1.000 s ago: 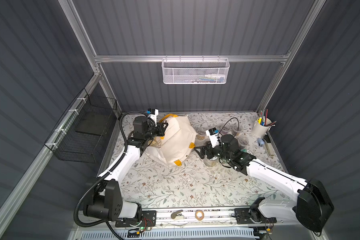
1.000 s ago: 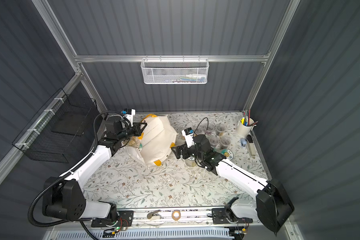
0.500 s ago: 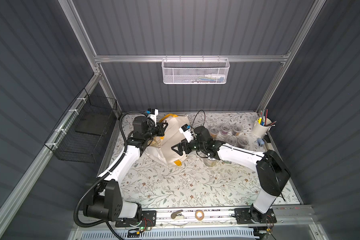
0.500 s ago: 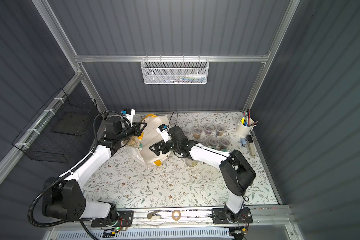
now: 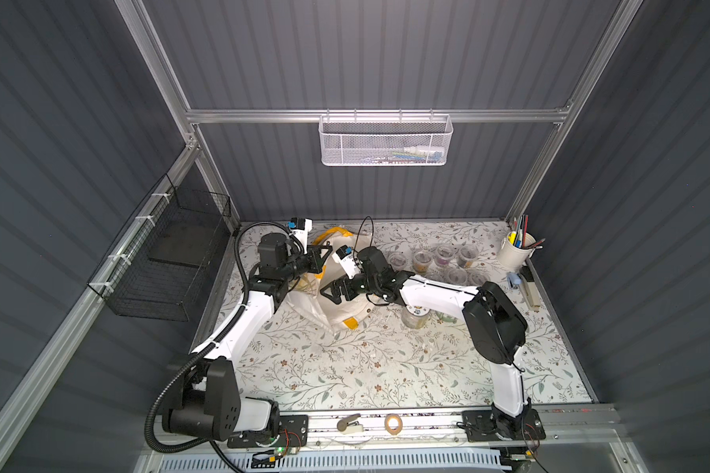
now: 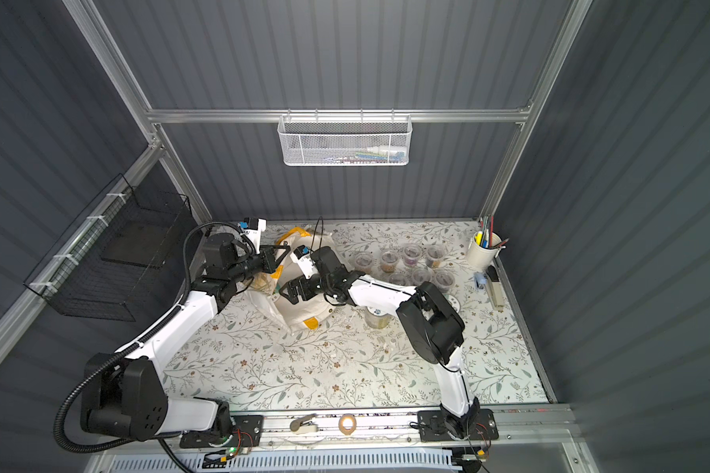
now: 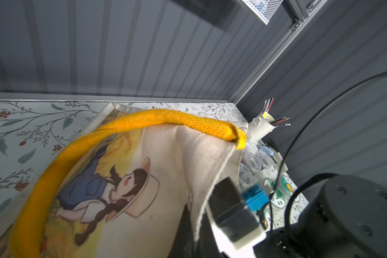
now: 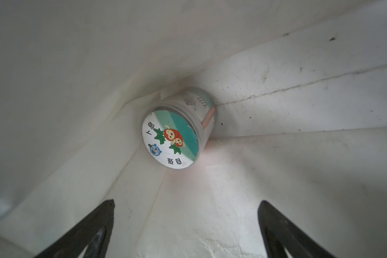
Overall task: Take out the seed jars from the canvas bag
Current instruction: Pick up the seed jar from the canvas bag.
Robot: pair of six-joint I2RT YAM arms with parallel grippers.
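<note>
Right pincer (image 8: 186, 201) now inside canvas bag (image 5: 347, 309)

A white mesh basket (image 5: 386, 141) hangs on the back rail, and a black wire basket (image 5: 169, 262) hangs on the left wall. On the floral mat (image 5: 345, 368), a white pen cup (image 5: 515, 256) stands in the back right corner, with a stapler (image 5: 530, 288) near it. A tape roll (image 5: 393, 422) lies on the front rail.

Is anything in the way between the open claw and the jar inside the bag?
Nothing visible. In the right wrist view, the jar lies on its side deep in the bag, its pictured lid facing the open right gripper. Only bare white bag lining lies between them.
</note>
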